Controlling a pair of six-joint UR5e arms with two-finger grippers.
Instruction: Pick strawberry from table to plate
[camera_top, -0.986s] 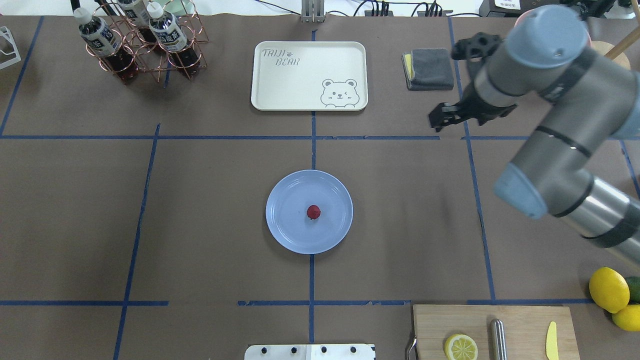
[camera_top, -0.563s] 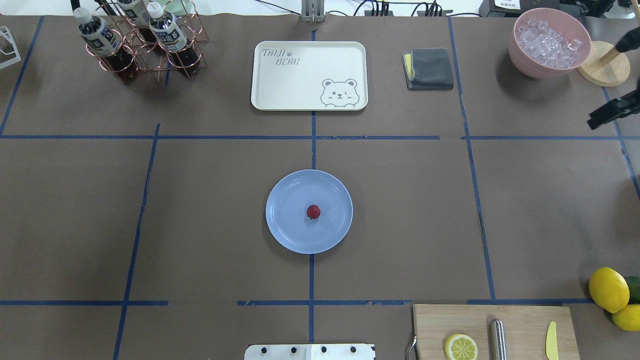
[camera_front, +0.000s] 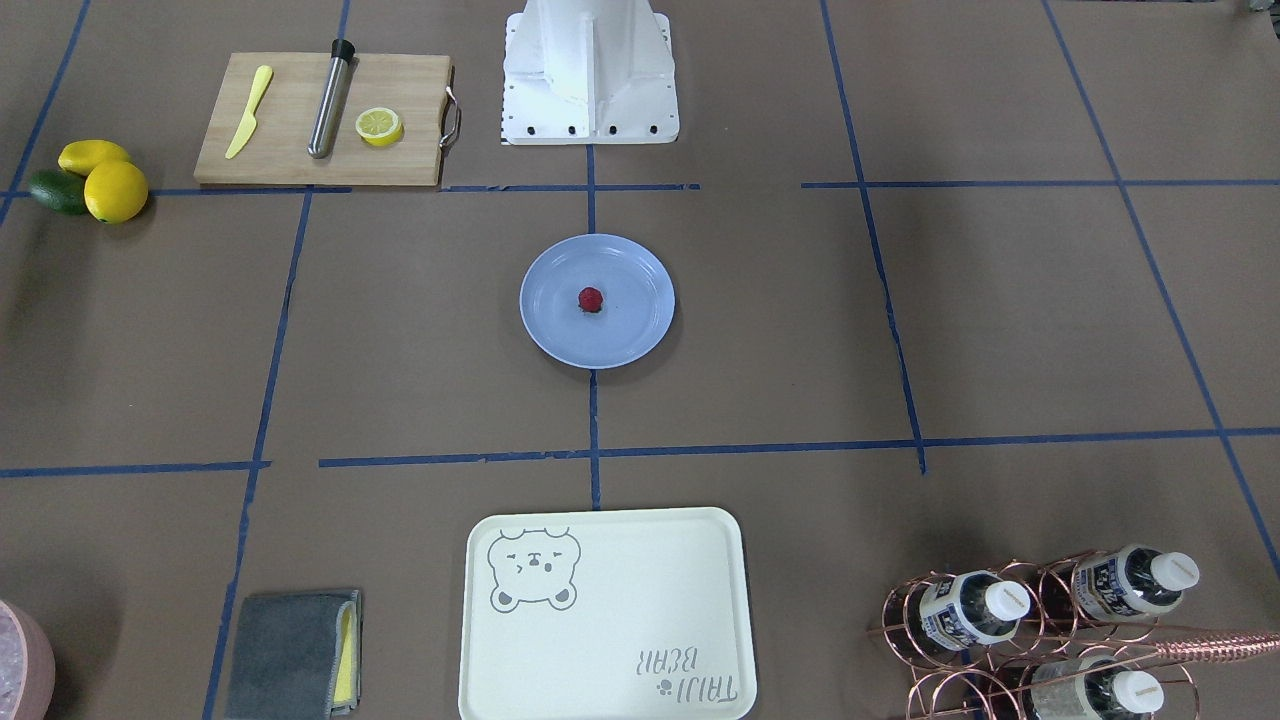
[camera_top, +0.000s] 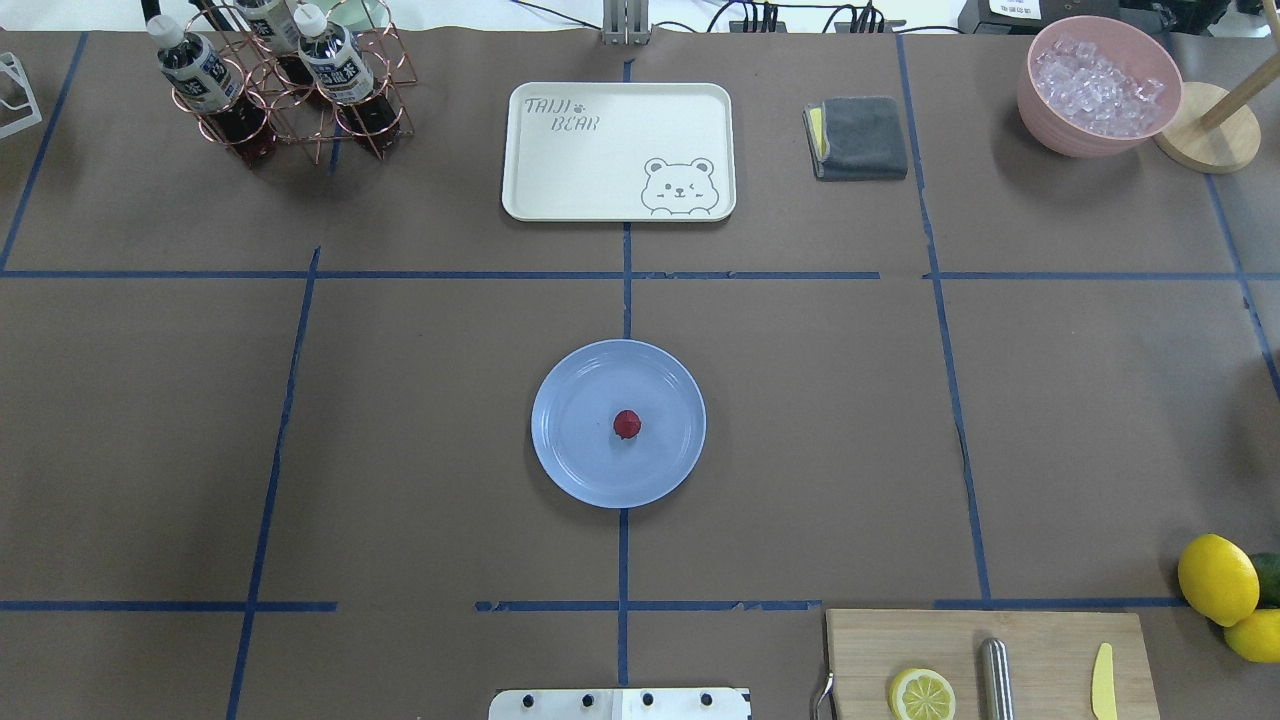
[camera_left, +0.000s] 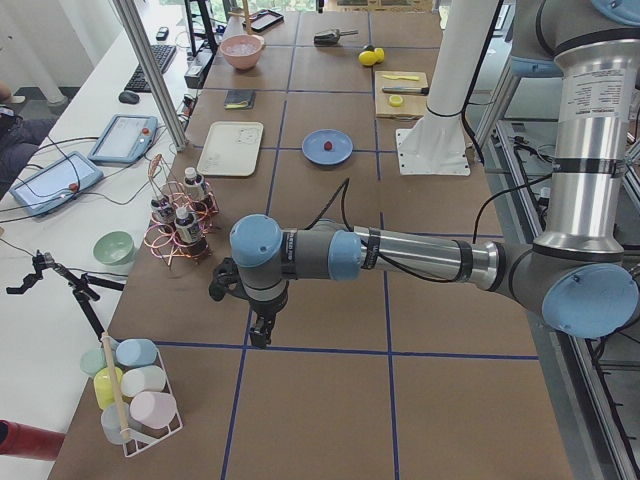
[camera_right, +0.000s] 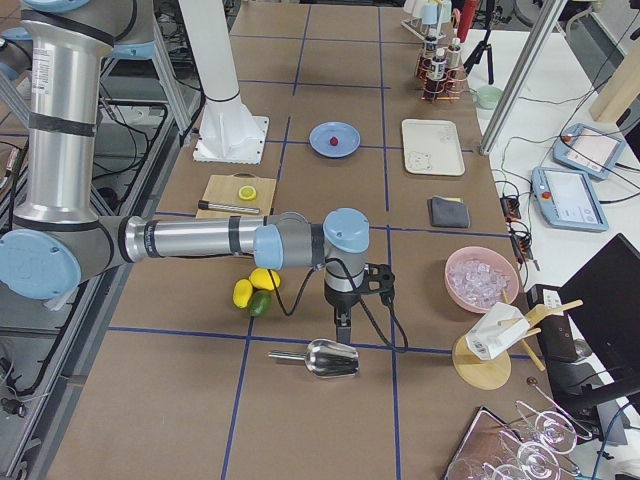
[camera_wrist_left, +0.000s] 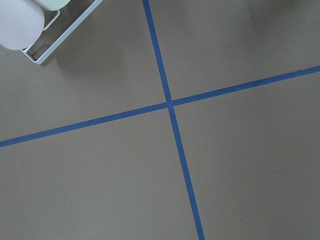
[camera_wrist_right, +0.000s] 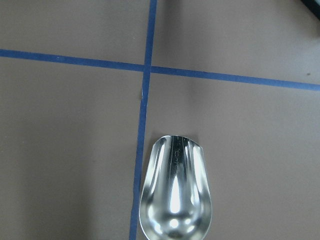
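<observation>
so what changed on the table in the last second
The right arm swung off to the robot's right, out of the overhead view, uncovering the pink bowl of ice. The small dark-red strawberry stayed in the middle of the round light-blue plate; nothing else moved.

- Pretty clearly a robotics lab, not a kitchen.
- The table (camera_top: 400, 400) is papered brown and gridded with blue tape (camera_top: 623, 560).
- Big industrial robot arms (camera_left: 420, 255) reach over it.
- Wired control tablets (camera_right: 572, 196) sit on a side bench (camera_left: 40, 250).

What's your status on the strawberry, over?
Out wide, left end effector and right end effector; open or shut unreadable. The strawberry sits on the plate. Nothing else on it.
</observation>
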